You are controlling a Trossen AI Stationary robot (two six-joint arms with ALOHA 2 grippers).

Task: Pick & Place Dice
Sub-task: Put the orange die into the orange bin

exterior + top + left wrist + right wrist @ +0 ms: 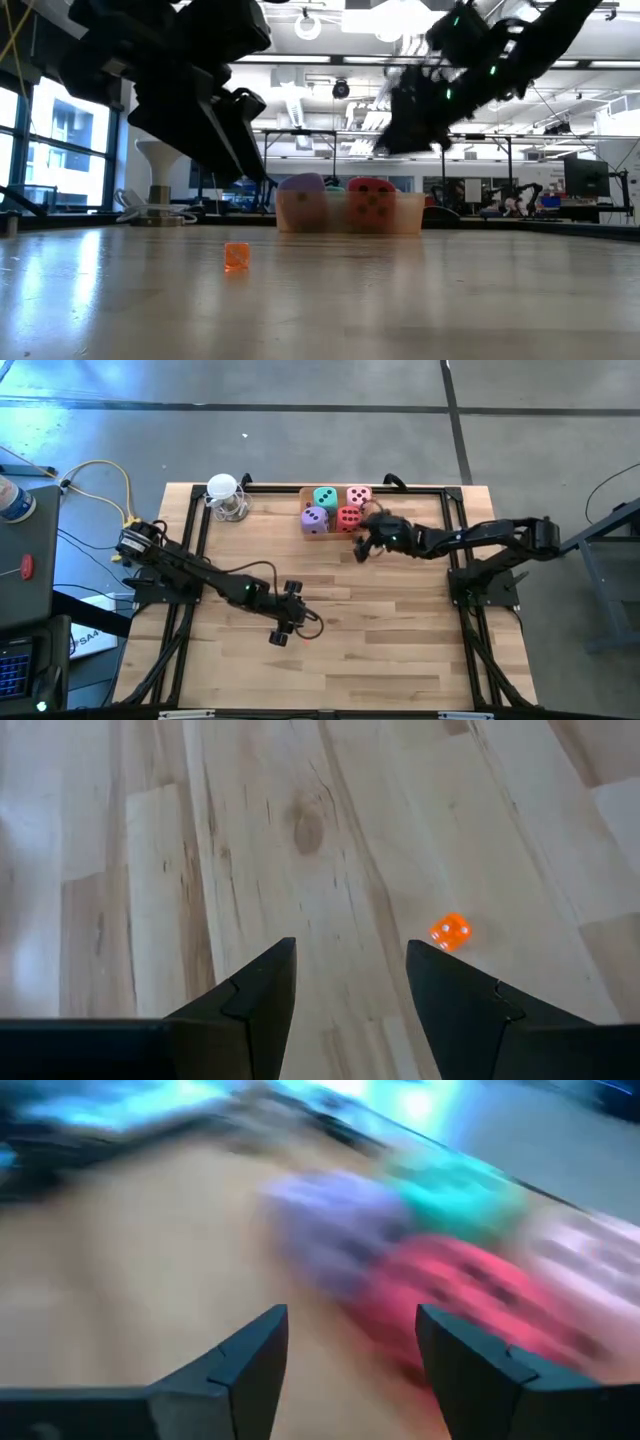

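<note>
Just beside the right gripper point(364, 546), four dice sit packed in a small container point(350, 213): purple die point(315, 520), teal die point(325, 498), red die point(349, 518) and pink die point(359, 496). Its fingers are spread apart, holding nothing. The left gripper point(350, 982), likewise parted and unloaded, hovers over bare wood near a tiny orange die point(451, 931).

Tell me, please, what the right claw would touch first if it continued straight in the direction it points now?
Most likely the red die: it sits straight ahead of the open right claw, with the purple die beside it and the teal die and pink die behind. The image is blurred, so depth is uncertain.
</note>
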